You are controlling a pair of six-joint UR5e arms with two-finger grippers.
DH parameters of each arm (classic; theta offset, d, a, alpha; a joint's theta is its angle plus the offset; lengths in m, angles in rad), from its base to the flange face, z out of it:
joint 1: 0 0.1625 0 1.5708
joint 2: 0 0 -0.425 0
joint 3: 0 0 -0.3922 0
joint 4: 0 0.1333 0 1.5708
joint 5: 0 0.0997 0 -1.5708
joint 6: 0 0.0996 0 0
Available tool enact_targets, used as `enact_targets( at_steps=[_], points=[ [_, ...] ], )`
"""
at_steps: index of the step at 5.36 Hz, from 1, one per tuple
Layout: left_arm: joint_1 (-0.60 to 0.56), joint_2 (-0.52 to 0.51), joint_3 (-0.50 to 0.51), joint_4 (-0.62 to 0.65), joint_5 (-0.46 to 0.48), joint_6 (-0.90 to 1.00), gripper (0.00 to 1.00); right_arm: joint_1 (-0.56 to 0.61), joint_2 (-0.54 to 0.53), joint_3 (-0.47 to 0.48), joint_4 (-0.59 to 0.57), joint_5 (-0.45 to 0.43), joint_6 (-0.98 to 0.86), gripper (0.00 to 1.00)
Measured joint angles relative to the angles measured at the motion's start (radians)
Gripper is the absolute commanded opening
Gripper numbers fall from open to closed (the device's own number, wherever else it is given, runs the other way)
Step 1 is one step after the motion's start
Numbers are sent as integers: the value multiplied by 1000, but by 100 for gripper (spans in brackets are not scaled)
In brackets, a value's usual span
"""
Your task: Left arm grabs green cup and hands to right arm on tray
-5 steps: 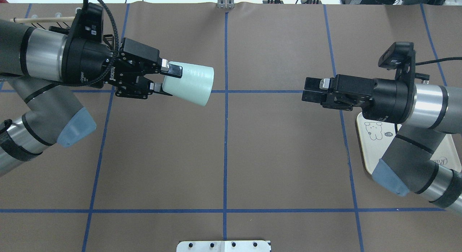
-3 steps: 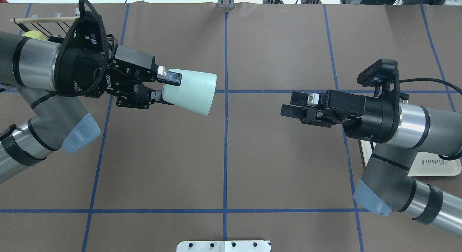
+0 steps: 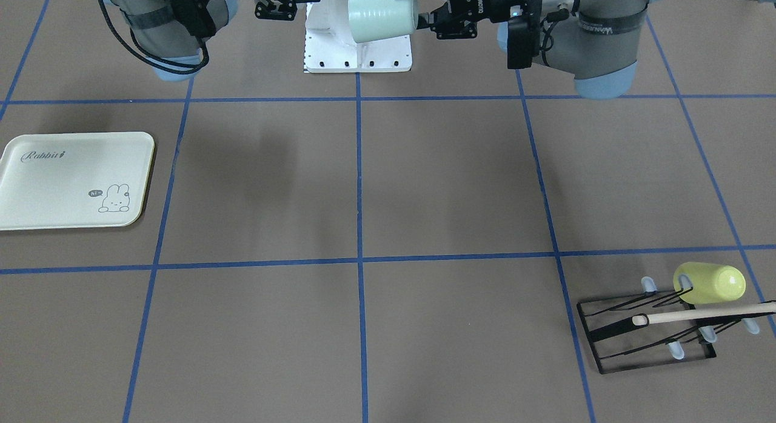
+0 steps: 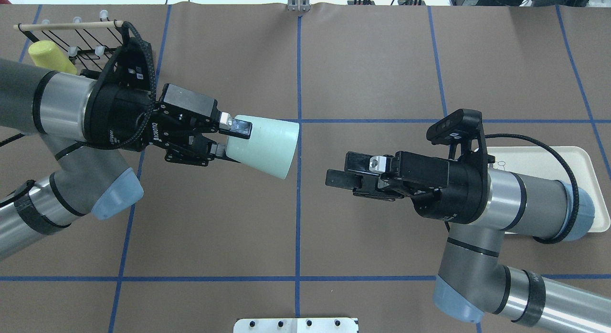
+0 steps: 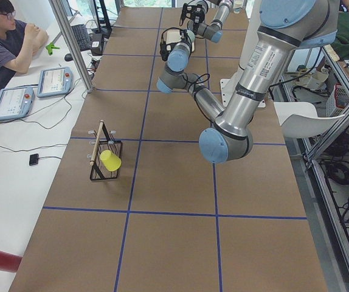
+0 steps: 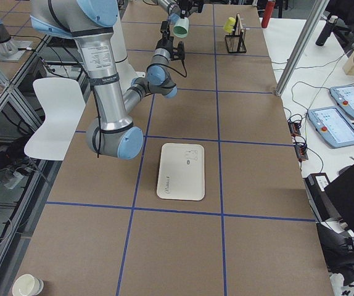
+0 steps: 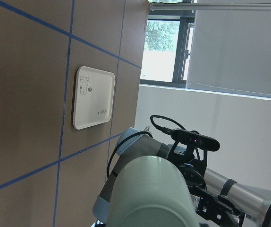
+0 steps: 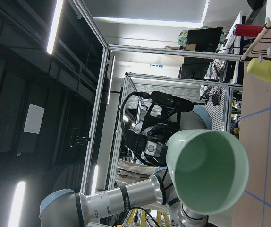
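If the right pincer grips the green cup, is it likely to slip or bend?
Probably light: the left pincer holds the green cup out sideways by its narrow end alone. Its smooth, tapered wall may let it slip. The thin rim might flex if squeezed.

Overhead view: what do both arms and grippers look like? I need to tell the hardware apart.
They look alike. The left arm and right arm are grey tubes with silver wrist bands, pale-blue joint caps and black straps. The left gripper and right gripper are black, two-fingered; white ROBOTIQ lettering shows on the left one. Each wrist carries a black camera and braided black cable.
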Motion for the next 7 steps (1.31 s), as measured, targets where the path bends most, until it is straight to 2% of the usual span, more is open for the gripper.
enact_targets(
  at_steps=[3, 7],
  points=[
    [6, 0, -5, 0, -1, -2, 0, -10, 22, -7, -24, -53, -5, 98],
    [9, 0, -12, 0, -1, -2, 0, -10, 76, -9, -116, -125, -9, 98]
  ],
)
